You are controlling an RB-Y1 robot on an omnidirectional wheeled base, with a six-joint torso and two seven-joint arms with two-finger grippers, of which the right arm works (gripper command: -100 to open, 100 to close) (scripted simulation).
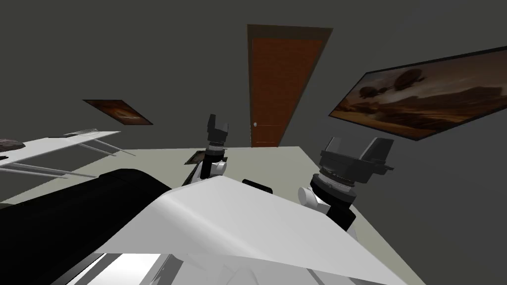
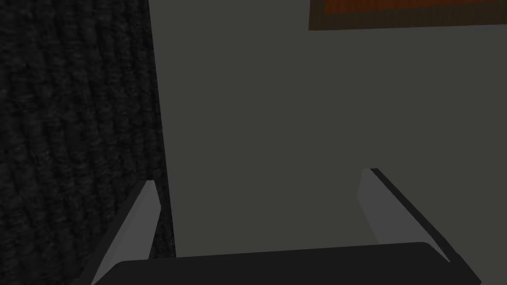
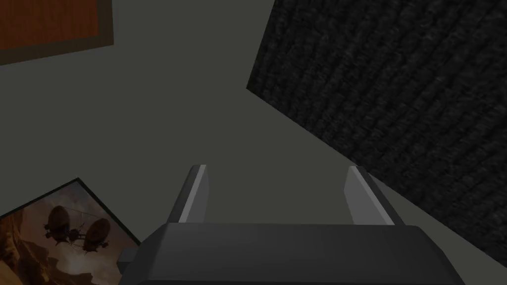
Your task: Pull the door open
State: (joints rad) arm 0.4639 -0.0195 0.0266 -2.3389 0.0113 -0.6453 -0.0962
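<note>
The brown door stands shut in the far wall, well apart from my left pincer and right pincer, both open and empty. I judge it rigid and heavy to swing, so I would hold its small knob.

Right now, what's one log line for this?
door: shut, far ahead | knob: untouched | left gripper: open, empty | right gripper: open, empty

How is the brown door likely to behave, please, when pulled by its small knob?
The door looks like a tall, rigid panel, so it is probably stiff and heavy, swinging rather than flexing. Its knob is small, so a grip may slip.
</note>
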